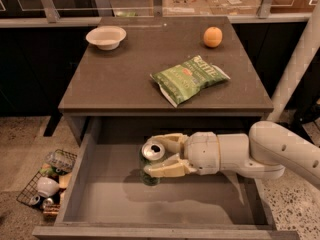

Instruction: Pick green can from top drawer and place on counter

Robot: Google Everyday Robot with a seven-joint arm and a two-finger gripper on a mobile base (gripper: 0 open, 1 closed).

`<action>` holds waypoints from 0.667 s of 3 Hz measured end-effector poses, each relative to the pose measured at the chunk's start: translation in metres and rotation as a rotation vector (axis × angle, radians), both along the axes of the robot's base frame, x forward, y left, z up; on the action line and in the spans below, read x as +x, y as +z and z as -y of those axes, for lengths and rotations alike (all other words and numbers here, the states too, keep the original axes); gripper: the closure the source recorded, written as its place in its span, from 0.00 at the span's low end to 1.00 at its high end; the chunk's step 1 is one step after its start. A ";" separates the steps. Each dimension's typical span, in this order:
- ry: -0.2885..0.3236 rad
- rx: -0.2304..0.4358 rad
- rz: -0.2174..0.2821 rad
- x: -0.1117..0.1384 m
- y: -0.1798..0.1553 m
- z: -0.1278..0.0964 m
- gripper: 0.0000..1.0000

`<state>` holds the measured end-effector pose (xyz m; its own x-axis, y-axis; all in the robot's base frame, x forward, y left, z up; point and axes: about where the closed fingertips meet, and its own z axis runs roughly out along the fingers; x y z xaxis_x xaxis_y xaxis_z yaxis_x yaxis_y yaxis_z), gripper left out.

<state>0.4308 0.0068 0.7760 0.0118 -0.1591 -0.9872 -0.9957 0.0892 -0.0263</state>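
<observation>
The green can (150,160), dark green with a silver top and pull-tab, is upright inside the open top drawer (80,184). My gripper (156,158) reaches in from the right on a white arm, and its two cream fingers (167,170) are closed on the can's sides near the top. The can's base appears slightly above the drawer floor, with a shadow under it. The counter (125,74) lies directly behind and above the drawer.
On the counter are a white bowl (106,36), an orange (213,36) and a flat green chip bag (190,78). A wire basket (47,181) with clutter sits on the floor at the left. A white pole (295,69) stands at the right.
</observation>
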 end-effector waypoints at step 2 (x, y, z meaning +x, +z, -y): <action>-0.054 -0.096 0.089 0.001 0.115 0.017 1.00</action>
